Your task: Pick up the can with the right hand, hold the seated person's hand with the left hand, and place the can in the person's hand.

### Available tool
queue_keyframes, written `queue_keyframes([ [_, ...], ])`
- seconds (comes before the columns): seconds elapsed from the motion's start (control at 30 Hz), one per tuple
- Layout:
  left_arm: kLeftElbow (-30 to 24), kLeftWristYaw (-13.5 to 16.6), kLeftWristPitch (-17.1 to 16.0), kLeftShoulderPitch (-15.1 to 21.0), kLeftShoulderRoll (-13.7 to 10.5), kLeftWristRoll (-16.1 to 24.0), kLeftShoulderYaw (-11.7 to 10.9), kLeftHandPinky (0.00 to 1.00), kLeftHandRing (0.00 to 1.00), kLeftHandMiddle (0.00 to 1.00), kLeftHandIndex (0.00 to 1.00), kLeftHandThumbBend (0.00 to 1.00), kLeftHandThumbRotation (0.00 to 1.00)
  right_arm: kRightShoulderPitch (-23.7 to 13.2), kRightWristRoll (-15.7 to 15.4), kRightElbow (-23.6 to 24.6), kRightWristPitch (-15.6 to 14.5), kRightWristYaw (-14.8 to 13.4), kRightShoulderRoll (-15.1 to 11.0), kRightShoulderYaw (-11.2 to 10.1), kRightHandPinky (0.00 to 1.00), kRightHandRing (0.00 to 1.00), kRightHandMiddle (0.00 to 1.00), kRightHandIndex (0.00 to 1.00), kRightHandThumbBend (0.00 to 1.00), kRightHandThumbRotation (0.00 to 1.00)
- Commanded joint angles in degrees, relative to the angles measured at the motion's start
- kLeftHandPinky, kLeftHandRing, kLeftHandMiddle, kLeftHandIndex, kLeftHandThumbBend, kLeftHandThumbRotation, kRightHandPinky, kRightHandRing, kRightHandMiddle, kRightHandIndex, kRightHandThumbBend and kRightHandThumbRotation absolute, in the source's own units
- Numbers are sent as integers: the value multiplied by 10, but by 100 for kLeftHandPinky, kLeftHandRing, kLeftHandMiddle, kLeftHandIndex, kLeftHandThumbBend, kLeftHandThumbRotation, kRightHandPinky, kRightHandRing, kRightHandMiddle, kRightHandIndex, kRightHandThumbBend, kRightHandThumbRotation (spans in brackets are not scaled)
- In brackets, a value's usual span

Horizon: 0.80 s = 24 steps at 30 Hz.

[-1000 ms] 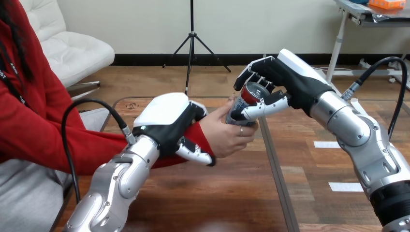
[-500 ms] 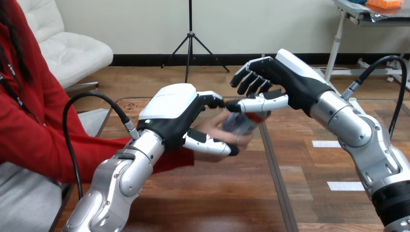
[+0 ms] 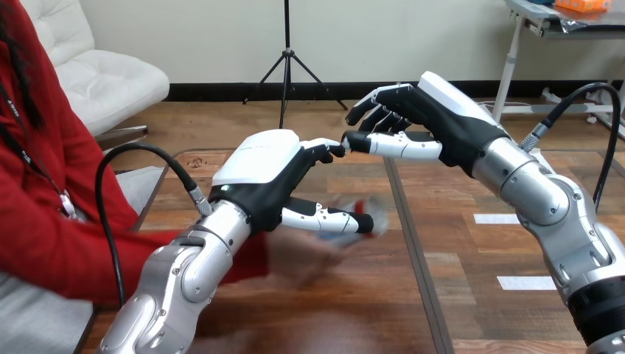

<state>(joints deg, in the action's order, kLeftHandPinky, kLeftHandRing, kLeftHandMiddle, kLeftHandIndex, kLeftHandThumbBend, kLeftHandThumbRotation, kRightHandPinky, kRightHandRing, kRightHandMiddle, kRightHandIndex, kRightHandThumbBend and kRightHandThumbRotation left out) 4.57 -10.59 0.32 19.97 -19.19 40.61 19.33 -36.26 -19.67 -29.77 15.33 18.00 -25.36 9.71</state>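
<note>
person's hand (image 3: 306,254): motion-blurred, low over the table (image 3: 346,310), left of its middle, under the left hand.
left hand (image 3: 265,173): we see it wide, fingers and thumb straight, gripping nothing; contact with the person's hand unclear.
can (image 3: 368,212): a blur at the left thumb's tip, over the table's middle; long axis and heading we cannot tell.
right hand (image 3: 427,122): loosely spread, empty, above the table's far middle.
change: half a second ago the can lay clear in the person's palm; now both sit lower and smeared.
</note>
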Motion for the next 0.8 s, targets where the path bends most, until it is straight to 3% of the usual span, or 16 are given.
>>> queue_keyframes([
  [0.0,-24,-4,6,9,-6,-7,-11,81,82,83,83,100,70,-10,12,-2,16,-9,-13,-15,63,65,66,69,100,100],
  [0.43,-35,-5,9,1,-7,-12,-13,83,82,83,83,100,66,-2,26,1,21,-4,-15,-19,68,70,70,73,100,100],
  [0.77,-46,48,-6,-27,5,-15,-25,78,79,81,81,100,80,15,44,10,40,-3,-17,-32,70,74,73,76,100,100],
])
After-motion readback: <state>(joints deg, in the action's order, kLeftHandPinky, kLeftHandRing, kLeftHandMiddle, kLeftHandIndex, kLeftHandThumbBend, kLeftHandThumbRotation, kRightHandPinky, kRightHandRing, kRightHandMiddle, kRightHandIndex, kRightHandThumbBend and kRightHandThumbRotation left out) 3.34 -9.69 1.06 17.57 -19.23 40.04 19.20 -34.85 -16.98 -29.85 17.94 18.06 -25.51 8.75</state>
